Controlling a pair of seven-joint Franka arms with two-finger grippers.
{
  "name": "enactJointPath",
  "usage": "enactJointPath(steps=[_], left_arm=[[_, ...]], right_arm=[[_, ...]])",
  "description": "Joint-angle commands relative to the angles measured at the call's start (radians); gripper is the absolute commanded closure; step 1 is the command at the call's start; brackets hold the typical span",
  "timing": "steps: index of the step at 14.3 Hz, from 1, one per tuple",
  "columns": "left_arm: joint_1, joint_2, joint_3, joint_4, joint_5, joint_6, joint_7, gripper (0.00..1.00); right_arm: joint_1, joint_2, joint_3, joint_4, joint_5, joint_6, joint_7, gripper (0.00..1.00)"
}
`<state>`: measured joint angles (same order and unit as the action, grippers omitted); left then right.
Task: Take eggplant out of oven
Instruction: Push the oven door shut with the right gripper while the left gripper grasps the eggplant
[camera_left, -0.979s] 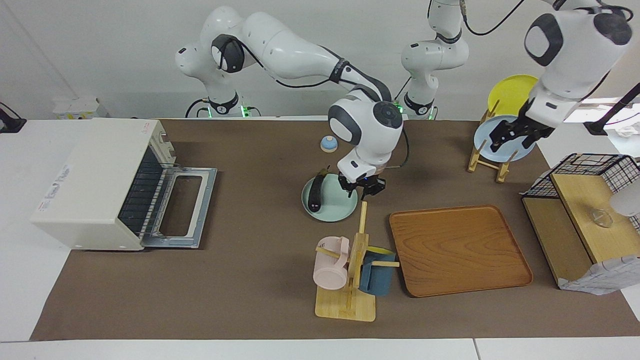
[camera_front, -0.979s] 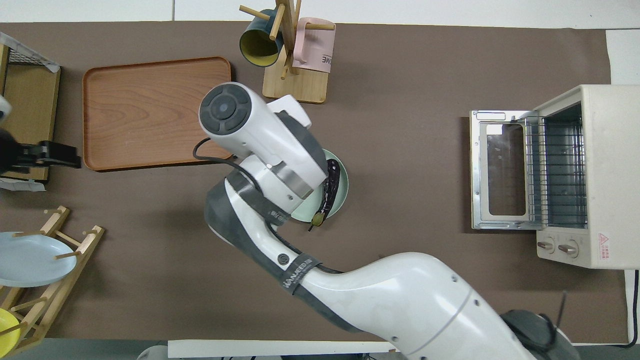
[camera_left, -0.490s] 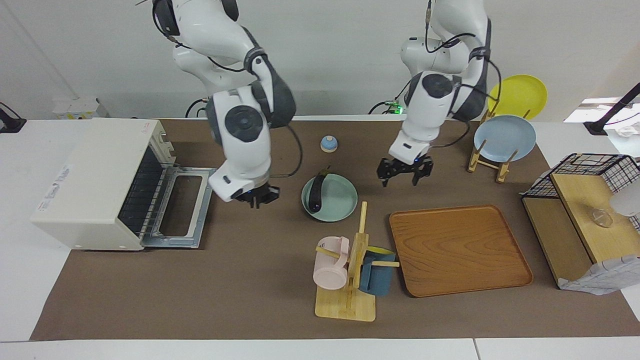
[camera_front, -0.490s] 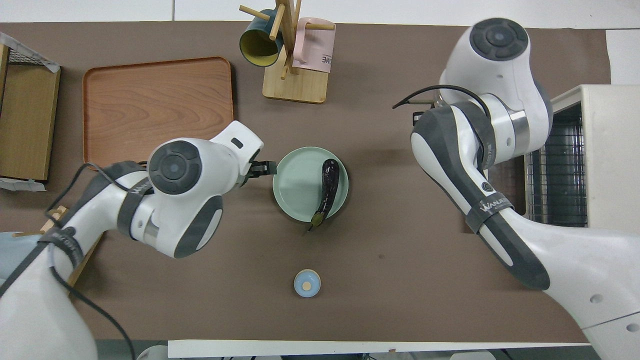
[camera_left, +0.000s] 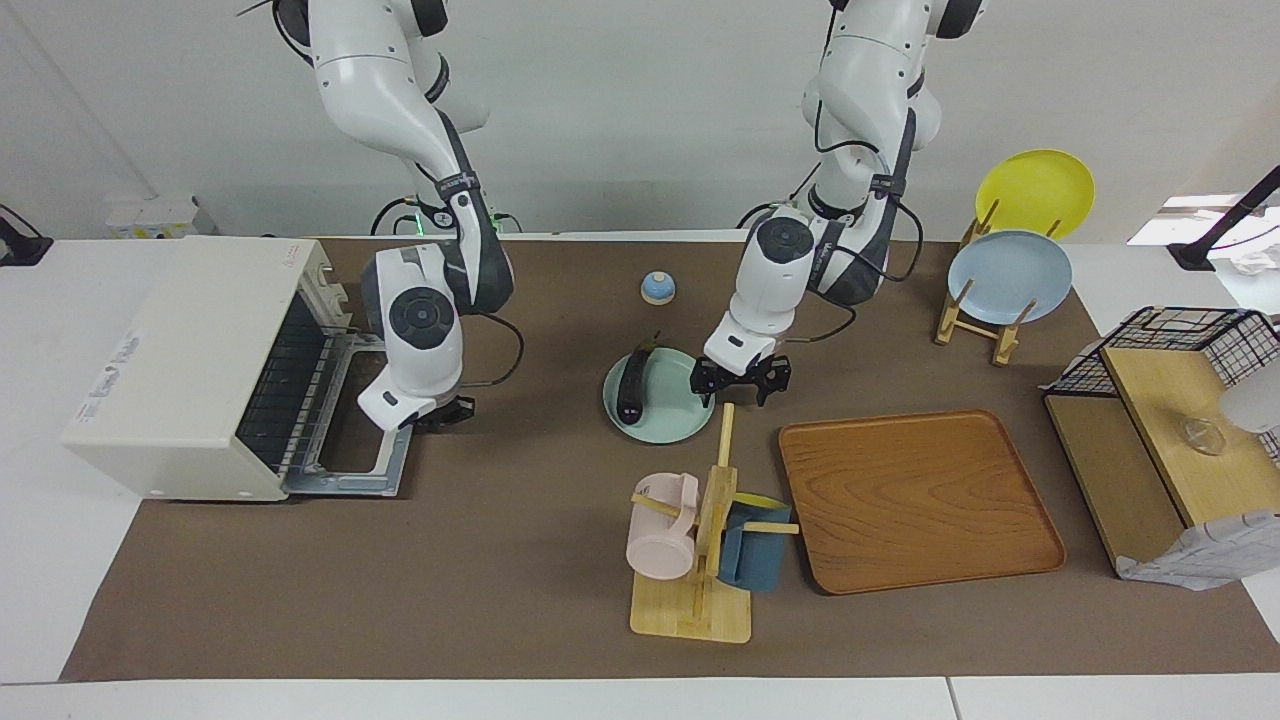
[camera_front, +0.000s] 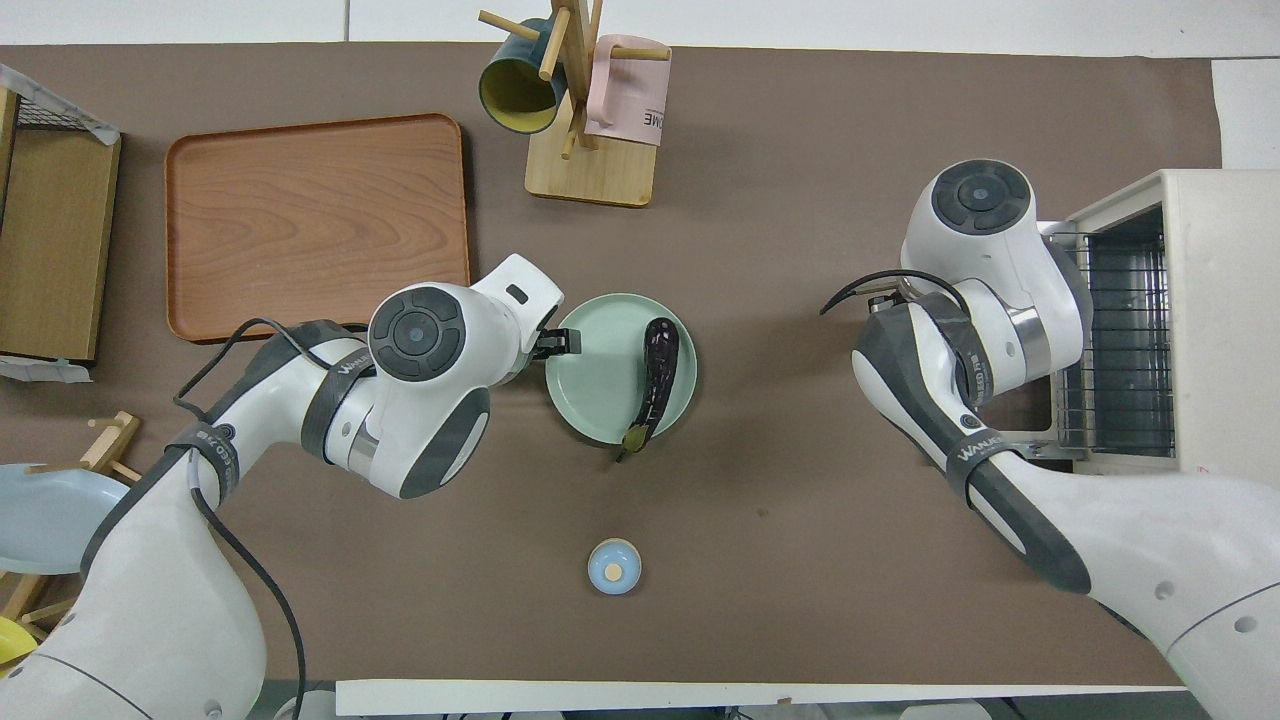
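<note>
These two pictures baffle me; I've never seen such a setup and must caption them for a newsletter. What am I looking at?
They show one table from two cameras: one faces the robots from across it, the other looks down from above the robots' end. Two white robot arms work there. The eggplant already lies on a green plate, outside the oven, whose door hangs open. The left gripper is open and empty over the plate's edge. The right gripper is by the oven door and holds nothing visible. Also on the table are a wooden tray, a mug stand and a plate rack.

brown table: oven, tray, plate
</note>
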<state>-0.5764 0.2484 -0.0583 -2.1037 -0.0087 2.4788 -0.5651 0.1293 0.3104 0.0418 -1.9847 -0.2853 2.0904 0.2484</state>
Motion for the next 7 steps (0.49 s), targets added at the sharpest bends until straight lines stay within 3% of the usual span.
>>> enactJointPath(steps=[1,3,5,7], left_arm=[[-0.036,0.017,0.017,0.150,-0.026,-0.108,-0.036,0.01],[-0.122,0.042,0.017,0.165,-0.051,-0.097,-0.077,0.01],[-0.212,0.064,0.017,0.140,-0.051,-0.010,-0.154,0.00],[-0.233,0.086,0.017,0.142,-0.051,0.002,-0.157,0.00]], right_arm=[[-0.026,-0.039,0.016,-0.033,-0.087,-0.007,-0.066,1.00],[-0.039,-0.057,0.015,-0.010,-0.100,-0.036,-0.125,1.00],[-0.043,-0.068,0.015,0.082,-0.103,-0.163,-0.184,1.00],[-0.075,-0.117,0.016,0.139,-0.103,-0.265,-0.289,1.00]])
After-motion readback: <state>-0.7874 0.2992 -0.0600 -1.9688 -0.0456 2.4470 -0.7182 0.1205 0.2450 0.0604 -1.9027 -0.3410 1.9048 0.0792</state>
